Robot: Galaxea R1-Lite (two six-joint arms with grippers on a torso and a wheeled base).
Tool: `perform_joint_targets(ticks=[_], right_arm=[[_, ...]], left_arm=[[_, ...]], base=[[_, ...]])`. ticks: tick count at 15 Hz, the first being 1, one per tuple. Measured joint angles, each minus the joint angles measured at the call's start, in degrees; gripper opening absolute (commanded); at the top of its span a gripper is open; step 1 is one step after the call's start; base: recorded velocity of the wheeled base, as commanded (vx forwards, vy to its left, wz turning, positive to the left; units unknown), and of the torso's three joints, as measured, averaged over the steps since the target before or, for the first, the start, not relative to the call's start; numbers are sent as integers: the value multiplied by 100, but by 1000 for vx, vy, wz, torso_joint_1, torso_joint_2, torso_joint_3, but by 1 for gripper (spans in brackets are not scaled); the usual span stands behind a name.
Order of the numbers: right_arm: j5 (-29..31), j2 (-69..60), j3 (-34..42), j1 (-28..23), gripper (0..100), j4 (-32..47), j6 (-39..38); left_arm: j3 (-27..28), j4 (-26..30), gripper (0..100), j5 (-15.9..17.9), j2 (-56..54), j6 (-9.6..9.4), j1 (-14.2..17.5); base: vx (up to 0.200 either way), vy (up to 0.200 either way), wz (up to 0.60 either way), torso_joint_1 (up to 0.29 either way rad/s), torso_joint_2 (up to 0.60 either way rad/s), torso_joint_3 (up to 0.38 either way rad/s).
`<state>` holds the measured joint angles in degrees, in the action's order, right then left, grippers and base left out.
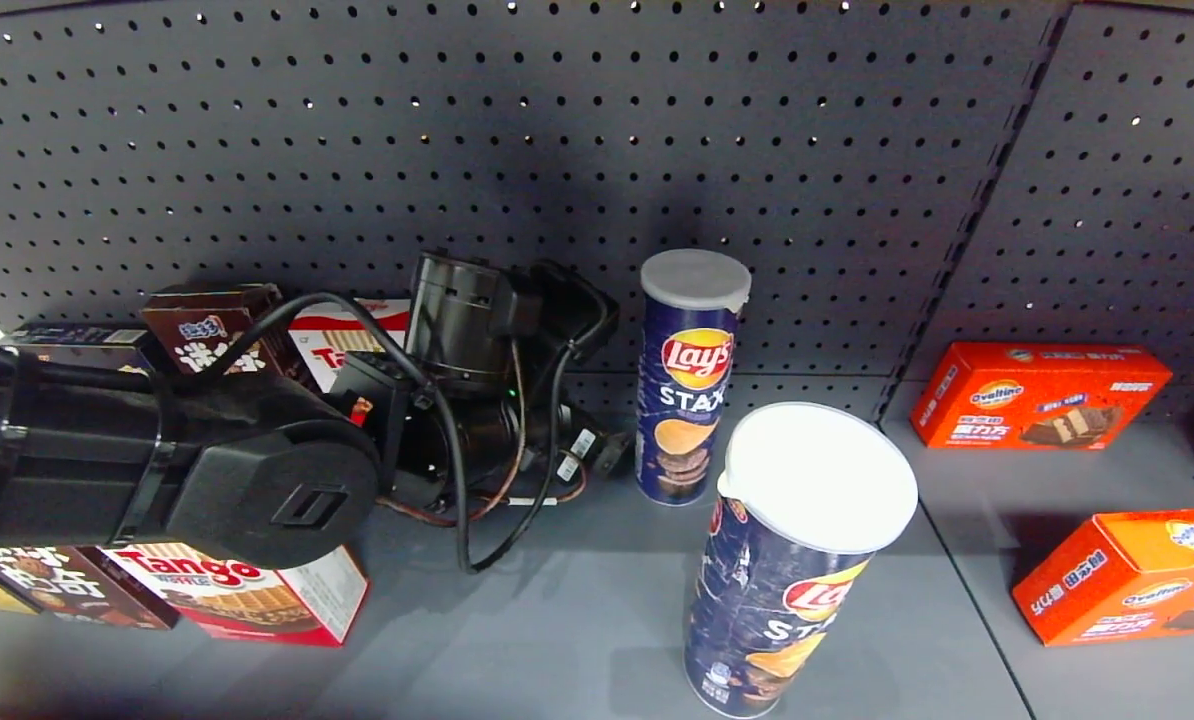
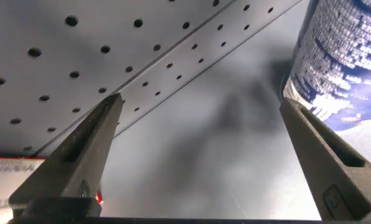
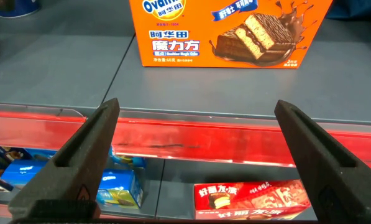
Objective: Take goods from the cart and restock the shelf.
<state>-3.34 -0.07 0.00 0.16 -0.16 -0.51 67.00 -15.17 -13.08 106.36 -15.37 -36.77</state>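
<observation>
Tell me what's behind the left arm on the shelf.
A brown box and a red-and-white box stand by the pegboard; the left arm covers their lower parts.

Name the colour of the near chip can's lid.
White; the lid shows best in the head view.

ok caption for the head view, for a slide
Left arm over the grey shelf beside the rear chip can and front chip can, wafer boxes left, orange boxes right.
</observation>
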Motion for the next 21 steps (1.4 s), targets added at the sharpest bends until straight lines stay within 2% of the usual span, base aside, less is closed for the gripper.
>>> perform_joint_targets(ticks=[4, 11, 15, 21], right_arm=[[-2, 0, 0, -2, 100, 0, -2], [-2, 0, 0, -2, 100, 0, -2], [-5, 0, 0, -2, 100, 0, -2], [-5, 0, 0, -2, 100, 0, -2]], left_arm=[[138, -2, 100, 0, 124, 0, -83], [149, 28, 100, -5, 9, 33, -49], [124, 680, 100, -29, -769, 73, 141], [11, 778, 100, -332, -1686, 98, 246]], base=[[0, 0, 0, 0, 0, 0], [0, 0, 0, 0, 0, 0], [0, 0, 0, 0, 0, 0], [0, 0, 0, 0, 0, 0]])
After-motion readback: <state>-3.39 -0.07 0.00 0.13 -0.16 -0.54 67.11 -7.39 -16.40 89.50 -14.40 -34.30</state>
